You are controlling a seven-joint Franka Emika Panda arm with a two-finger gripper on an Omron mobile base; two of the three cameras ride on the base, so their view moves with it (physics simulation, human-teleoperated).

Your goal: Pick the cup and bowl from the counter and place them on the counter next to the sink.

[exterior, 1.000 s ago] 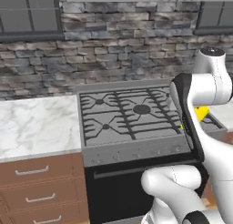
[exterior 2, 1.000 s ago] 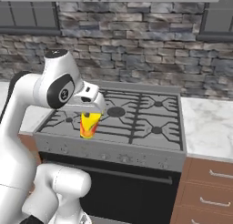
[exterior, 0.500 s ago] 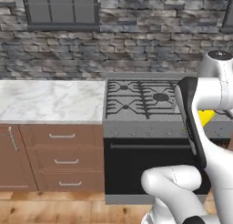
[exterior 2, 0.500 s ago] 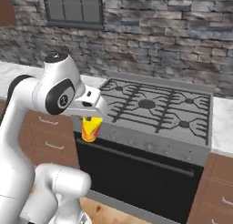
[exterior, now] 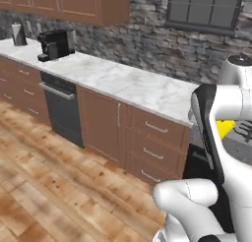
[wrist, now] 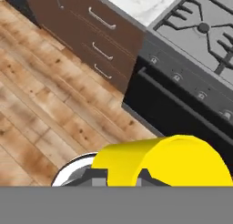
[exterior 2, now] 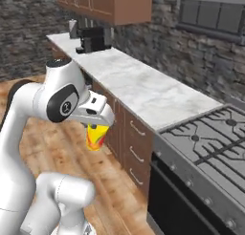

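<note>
My gripper (exterior 2: pixel 97 128) is shut on the yellow cup (exterior 2: pixel 96 137), which hangs below the hand in mid-air over the wooden floor, in front of the brown cabinets. The red-orange mark shows on the cup's side. In the hand view the cup (wrist: pixel 168 161) fills the bottom between the fingertips of the gripper (wrist: pixel 122 176). In the left base view a sliver of the cup (exterior: pixel 225 128) peeks out behind my arm. The white marble counter (exterior: pixel 123 78) (exterior 2: pixel 139 83) runs along the stone wall. The bowl and the sink are out of view.
The grey gas stovetop (exterior 2: pixel 210 138) (wrist: pixel 200 22) lies to the right, with its black oven front below. A black coffee machine (exterior: pixel 53 44) (exterior 2: pixel 93 38) stands at the counter's far end, above a dark dishwasher front (exterior: pixel 61 108). Wooden floor (exterior: pixel 59 187) stretches to the left.
The whole picture has shifted: the base has swung left, so the stove slid right and a long stretch of counter came into view. The cup stays held in the shut gripper.
</note>
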